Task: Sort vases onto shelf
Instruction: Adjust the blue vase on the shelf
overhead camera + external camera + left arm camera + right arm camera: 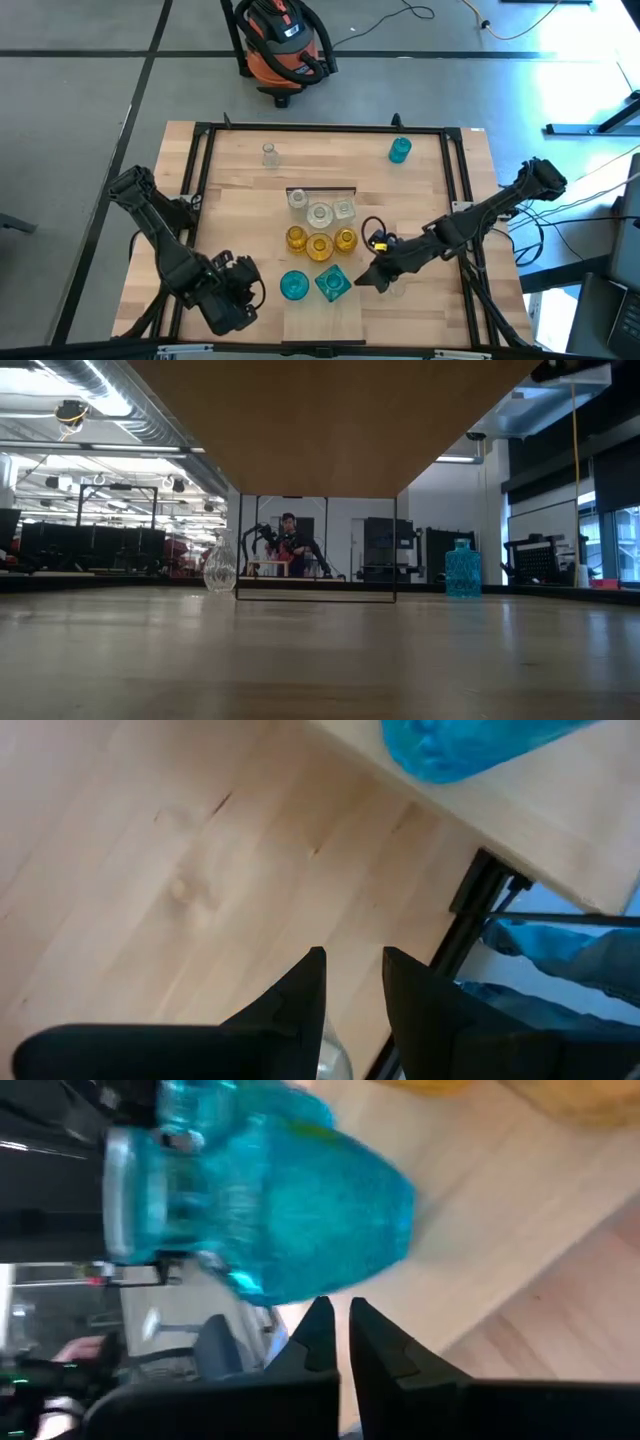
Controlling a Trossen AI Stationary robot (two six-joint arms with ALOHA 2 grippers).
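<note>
The shelf [322,318] is a pale plank in the table's middle with a black bar [321,188] at its far end. On it stand three clear vases [320,212], three amber ones [320,246], a round teal vase [294,285] and a square teal vase [332,283]. On the tabletop stand a clear vase [269,154] [220,568] and a teal vase [400,150] [462,568]. My right gripper [366,277] [341,1318] is shut just right of the square teal vase [270,1210]. My left gripper [238,292] [354,970] is raised, left of the shelf, with a narrow gap. My left gripper has a pale, glassy thing [336,1060] beyond its fingers, which looks like a clear vase. The fingers themselves hide most of it, so whether any part of it is held cannot be told.
A black frame [200,160] runs round the tabletop. An orange and black vacuum cleaner [285,40] stands on the floor beyond the far edge. A person [290,545] shows far off in the room. Bare wood lies between the shelf and the frame on both sides.
</note>
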